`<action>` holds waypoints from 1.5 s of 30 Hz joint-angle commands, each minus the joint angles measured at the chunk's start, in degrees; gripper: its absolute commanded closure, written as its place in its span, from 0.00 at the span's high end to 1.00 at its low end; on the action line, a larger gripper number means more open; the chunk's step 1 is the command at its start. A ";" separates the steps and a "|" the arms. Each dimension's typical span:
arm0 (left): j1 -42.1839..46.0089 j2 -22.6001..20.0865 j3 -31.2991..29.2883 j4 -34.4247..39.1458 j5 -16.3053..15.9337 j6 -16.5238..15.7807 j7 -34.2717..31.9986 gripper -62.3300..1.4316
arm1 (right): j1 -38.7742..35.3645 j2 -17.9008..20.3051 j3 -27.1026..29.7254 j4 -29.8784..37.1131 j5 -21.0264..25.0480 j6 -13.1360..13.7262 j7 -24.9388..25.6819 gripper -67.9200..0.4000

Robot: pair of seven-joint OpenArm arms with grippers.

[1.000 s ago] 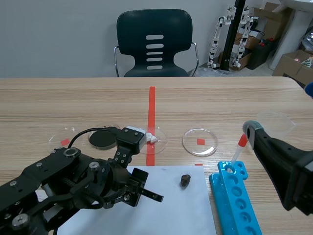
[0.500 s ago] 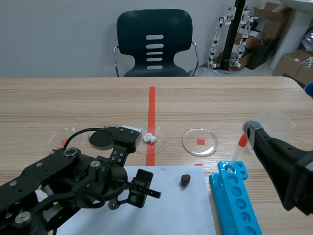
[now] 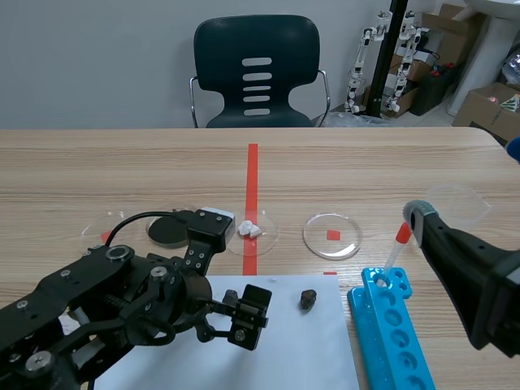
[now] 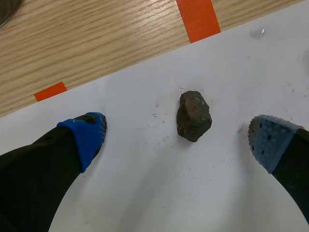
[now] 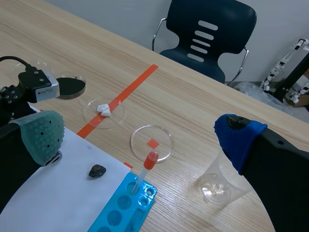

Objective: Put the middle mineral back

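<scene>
A small dark brown mineral (image 3: 308, 300) lies on the white paper sheet (image 3: 284, 345). In the left wrist view the mineral (image 4: 193, 116) sits just ahead of my left gripper (image 4: 178, 137), between the lines of its two fingers, touching neither pad. That gripper (image 3: 250, 315) is open and hovers low over the paper, its fingers on either side of the stone. My right gripper (image 5: 141, 135) is open, empty, and held high over the table's right side. From there another mineral (image 5: 97, 170) shows beside the blue rack.
Four petri dishes stand in a row: one with a black disc (image 3: 171, 230), one with white pieces (image 3: 252, 230), two bare over orange marks (image 3: 331, 235). A blue tube rack (image 3: 390, 333) holds a red-capped tube (image 3: 396, 248). A clear cup (image 3: 459, 203) stands far right.
My left gripper has gone from shut to open and has turned at the wrist, with the mineral now between its fingers. The mineral and the right arm have not moved.
</scene>
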 commanded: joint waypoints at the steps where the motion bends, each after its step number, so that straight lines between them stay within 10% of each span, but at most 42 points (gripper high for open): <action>1: 0.15 -0.04 -0.13 1.20 -0.57 -0.17 -1.49 0.99 | 0.52 0.09 0.28 1.05 0.44 -0.26 0.66 1.00; 26: 30.05 -27.15 -2.62 32.59 -1.86 -0.55 -44.33 1.00 | 0.52 0.11 0.28 1.05 0.44 -0.26 0.66 1.00; 45: 40.63 -31.58 -11.04 44.00 -1.86 -0.55 -46.14 1.00 | 0.55 0.11 0.28 1.05 0.44 -0.26 0.66 1.00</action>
